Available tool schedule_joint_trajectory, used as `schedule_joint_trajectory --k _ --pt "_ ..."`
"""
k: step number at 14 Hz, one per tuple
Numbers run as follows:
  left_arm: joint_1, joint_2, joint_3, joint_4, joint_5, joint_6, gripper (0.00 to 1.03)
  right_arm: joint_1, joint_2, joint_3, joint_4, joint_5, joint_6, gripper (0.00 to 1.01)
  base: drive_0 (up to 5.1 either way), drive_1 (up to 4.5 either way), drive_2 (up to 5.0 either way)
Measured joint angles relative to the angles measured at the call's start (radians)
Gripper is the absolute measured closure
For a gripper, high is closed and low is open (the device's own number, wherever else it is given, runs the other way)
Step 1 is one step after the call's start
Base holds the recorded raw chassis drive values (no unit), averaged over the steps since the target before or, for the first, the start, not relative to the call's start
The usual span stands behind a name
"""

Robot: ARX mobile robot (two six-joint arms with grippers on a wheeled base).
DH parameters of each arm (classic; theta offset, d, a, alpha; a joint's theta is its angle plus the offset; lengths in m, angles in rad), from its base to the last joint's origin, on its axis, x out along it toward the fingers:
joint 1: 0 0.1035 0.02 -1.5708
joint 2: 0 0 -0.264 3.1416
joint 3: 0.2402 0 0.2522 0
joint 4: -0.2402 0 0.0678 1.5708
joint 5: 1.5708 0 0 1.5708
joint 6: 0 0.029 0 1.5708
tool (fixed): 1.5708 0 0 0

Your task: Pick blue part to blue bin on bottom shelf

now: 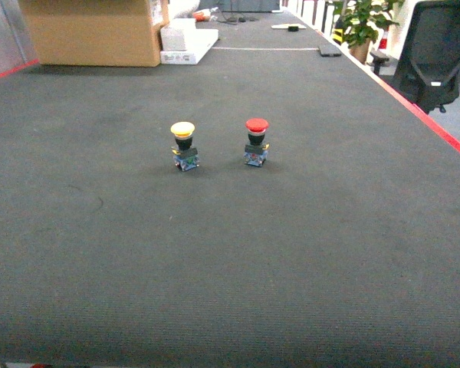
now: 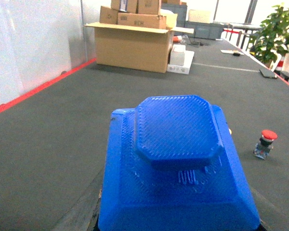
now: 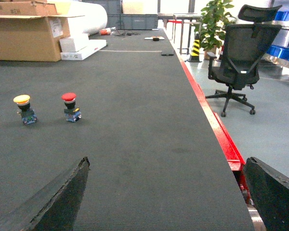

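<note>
Big dark grey carpeted desk (image 1: 230,268), red strip (image 1: 437,126) along its right edge. Large open cardboard box (image 1: 92,31) at the far left corner, with white flat boxes (image 1: 185,42) just beside it on its right. Black office chair (image 3: 241,48) is on the floor off the right edge, and a potted plant (image 3: 214,19) stands beyond it near the far right corner.

Right claw (image 3: 167,192): two dark fingers (image 3: 58,202) at the bottom corners of the right wrist view, spread wide apart, nothing between them, hanging over the near right part of the desk.

Blue part (image 2: 176,159): fills the lower middle of the left wrist view, right up against the camera. It is blocky with sloped sides, a raised octagonal top and a ribbed surface. It is over the left side of the desk, nearer than the buttons. The left claw's jaws are clamped on it.

Yellow-capped push button (image 1: 184,146) and red-capped push button (image 1: 256,142) stand upright around the desk middle, side by side but apart, yellow on the left. Neither claw touches them.
</note>
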Motion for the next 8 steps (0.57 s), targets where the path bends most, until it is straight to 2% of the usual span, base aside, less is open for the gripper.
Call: schedule_joint_trajectory --k 6,8 --pt "0.000 -0.003 0.000 0.002 0.000 0.000 0.59 0.000 0.000 0.000 -0.004 0.000 0.000 0.03 0.0 0.00 0.0" --pt "0.000 -0.003 0.000 0.002 0.000 0.000 0.59 0.000 0.000 0.000 -0.005 0.000 0.000 0.03 -1.5 -1.54 -1.5"
